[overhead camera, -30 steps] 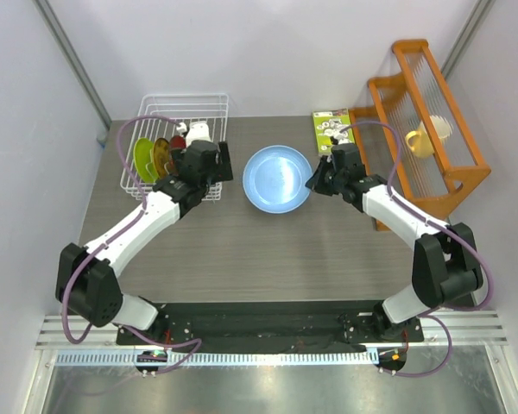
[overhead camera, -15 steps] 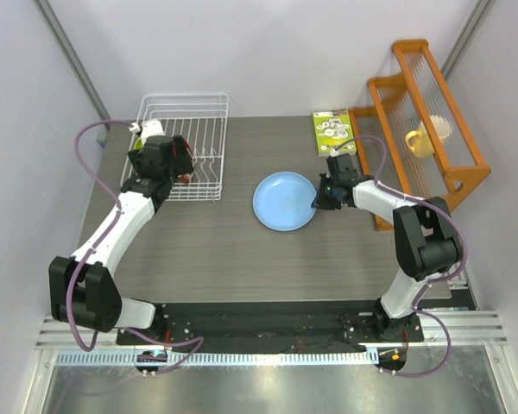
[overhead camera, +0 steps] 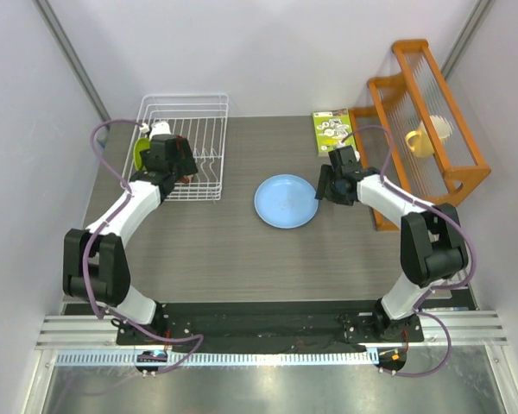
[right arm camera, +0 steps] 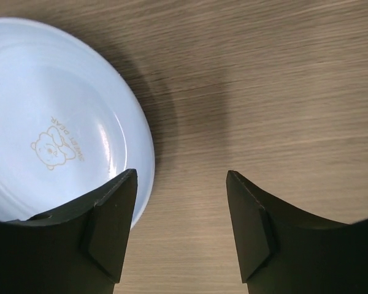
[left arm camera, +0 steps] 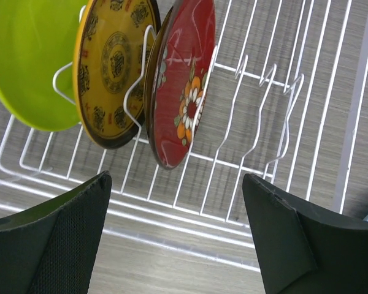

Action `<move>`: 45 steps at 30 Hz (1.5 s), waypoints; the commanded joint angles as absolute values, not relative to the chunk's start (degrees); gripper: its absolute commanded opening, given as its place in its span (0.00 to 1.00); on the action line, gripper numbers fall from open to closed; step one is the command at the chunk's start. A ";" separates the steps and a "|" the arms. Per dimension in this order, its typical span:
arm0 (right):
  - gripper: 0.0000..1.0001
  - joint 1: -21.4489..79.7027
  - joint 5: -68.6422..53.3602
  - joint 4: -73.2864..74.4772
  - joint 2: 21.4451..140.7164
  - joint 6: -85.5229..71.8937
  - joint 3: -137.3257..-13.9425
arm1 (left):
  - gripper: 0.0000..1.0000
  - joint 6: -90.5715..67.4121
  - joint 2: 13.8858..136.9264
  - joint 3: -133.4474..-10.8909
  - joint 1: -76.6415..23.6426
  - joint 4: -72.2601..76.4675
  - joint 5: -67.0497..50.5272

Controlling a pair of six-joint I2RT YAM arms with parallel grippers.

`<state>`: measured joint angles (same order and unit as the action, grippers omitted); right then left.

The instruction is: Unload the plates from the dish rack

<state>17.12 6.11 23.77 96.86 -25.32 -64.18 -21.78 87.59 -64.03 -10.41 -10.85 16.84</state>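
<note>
Left wrist: glossy plates [left arm camera: 183,92], wire rack [left arm camera: 288,125]; left end effector [left arm camera: 175,184], right end effector [right arm camera: 181,177] wide.

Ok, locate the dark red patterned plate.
Left wrist view: the dark red plate stands on edge in the white wire dish rack, right of the yellow-rimmed dark plate.

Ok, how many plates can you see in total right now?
5. Four stand side by side in the dish rack: the lime green plate, the yellow-rimmed dark plate, a mostly hidden brownish-yellow plate and the dark red patterned plate. The light blue plate lies flat on the table.
</note>
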 commanded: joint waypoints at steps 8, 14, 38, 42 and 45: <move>0.68 17.14 12.57 29.27 83.06 -22.15 -67.32 | 0.60 -19.69 93.86 -70.04 -9.58 -0.88 19.25; 0.68 17.14 12.13 30.23 82.35 -21.97 -67.59 | 0.54 -20.13 98.17 -71.80 -8.97 -0.88 20.39; 0.68 17.58 11.95 30.76 81.65 -22.33 -66.88 | 0.00 -11.96 90.97 -76.73 -8.88 -4.83 26.19; 0.68 17.84 11.87 30.94 82.00 -22.06 -68.20 | 0.00 -8.53 86.24 -77.87 -10.10 -6.76 28.21; 0.69 18.10 9.94 30.59 82.61 -21.53 -69.69 | 0.00 -9.14 83.50 -77.43 -10.28 -8.34 26.29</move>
<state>17.45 11.27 31.11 83.72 -22.59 -65.98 -11.22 89.97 -74.52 -9.65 -9.89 25.10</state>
